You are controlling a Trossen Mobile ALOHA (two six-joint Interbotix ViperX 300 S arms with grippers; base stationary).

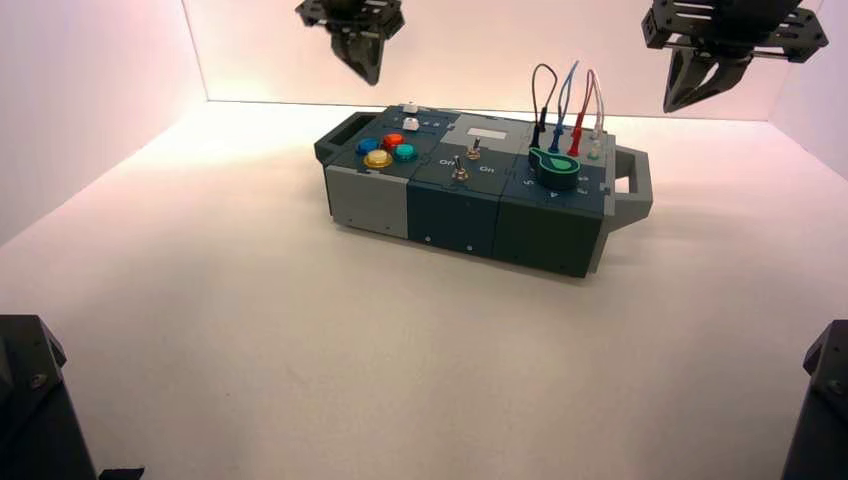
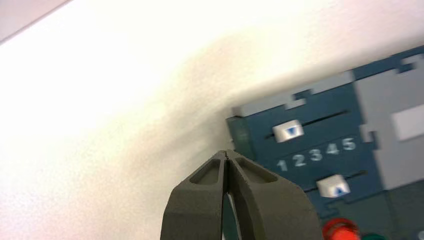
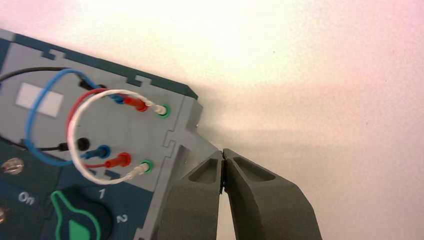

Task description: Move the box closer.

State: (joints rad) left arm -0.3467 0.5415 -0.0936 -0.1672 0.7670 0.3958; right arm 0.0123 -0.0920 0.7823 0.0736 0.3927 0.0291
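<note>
Black left gripper (image 2: 226,153) and right gripper (image 3: 223,152), closed, empty, hang near the long teal-grey box (image 1: 450,215); looks heavy, I'd grab its grey end handles (image 1: 634,207).

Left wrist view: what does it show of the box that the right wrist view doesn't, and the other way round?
Only the left: two white sliders and a red button.

Only the right: looped wires and the green dial.

Both: part of the box, a pale label and the tabletop.
</note>
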